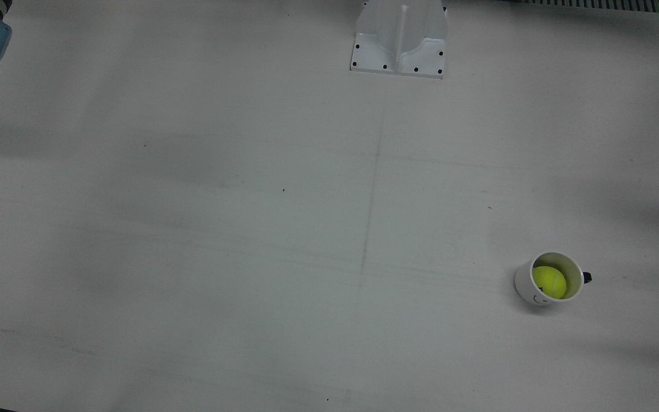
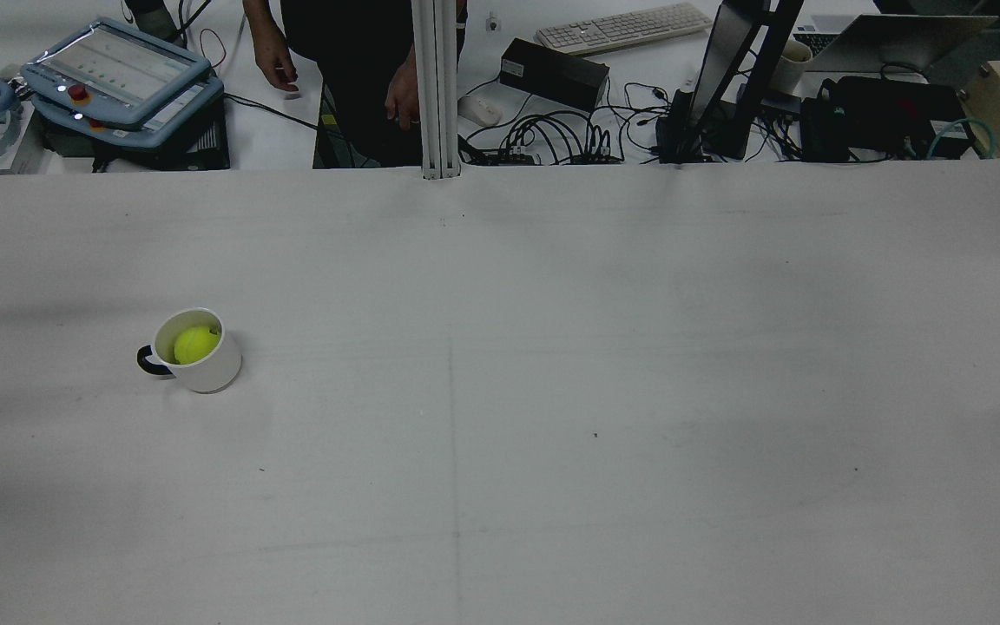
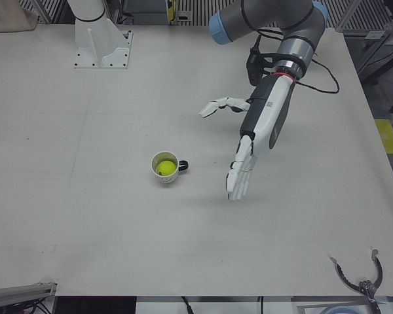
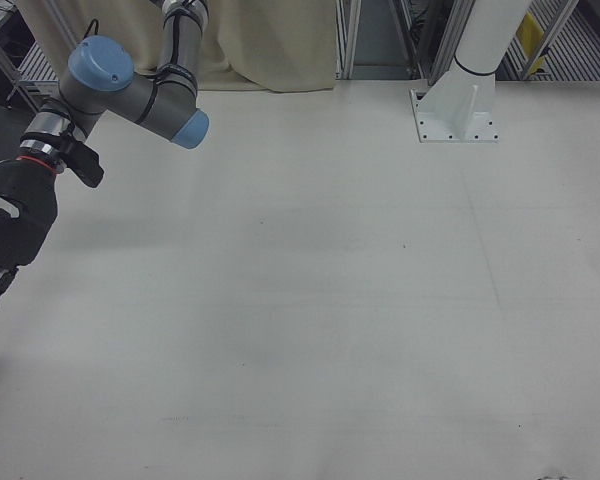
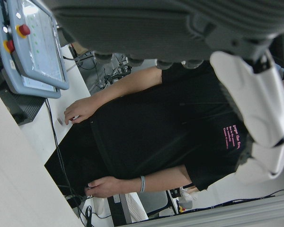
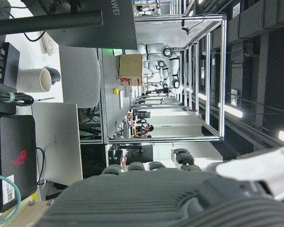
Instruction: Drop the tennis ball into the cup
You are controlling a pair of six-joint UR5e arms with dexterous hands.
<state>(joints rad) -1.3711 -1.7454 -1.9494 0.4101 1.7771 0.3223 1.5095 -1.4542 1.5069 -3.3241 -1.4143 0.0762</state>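
A: Where's the tennis ball [image 3: 163,168]?

B: Inside the white mug [image 3: 165,167], upright on the desk [image 3: 85,216].

A: And the hands?

B: Left robot hand [image 3: 243,171] hangs nearby, fingers spread, empty. Right robot hand [image 4: 2,240] is far off; its state I cannot tell.

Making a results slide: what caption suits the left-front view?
Tennis ball resting inside the cup, left hand open and empty beside it above the table.
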